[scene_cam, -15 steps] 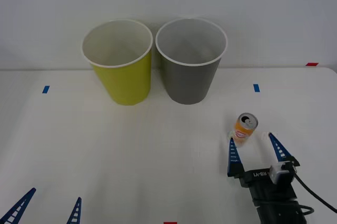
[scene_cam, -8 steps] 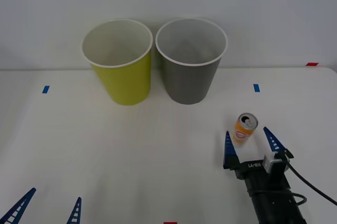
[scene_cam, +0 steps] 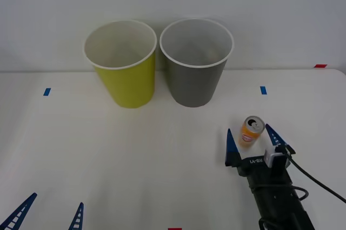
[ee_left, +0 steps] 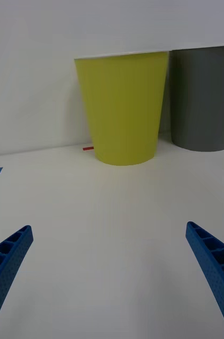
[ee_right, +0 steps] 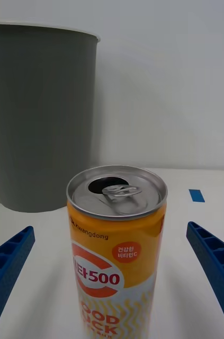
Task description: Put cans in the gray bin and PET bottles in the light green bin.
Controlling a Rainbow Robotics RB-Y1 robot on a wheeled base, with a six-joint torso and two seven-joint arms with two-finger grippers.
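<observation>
Orange and white, the slim drink can (scene_cam: pixel 252 131) is seen upright on the white table (scene_cam: pixel 162 159), well in front of the gray bin (scene_cam: pixel 195 65), which is set just beside the light green bin (scene_cam: pixel 122 65) at the table's back. The can is flanked by the spread blue fingers of the right gripper (scene_cam: pixel 251 137), and no contact with it can be made out. The left gripper (scene_cam: pixel 48 214) is held low at the table's near left, its fingers likewise parted.
</observation>
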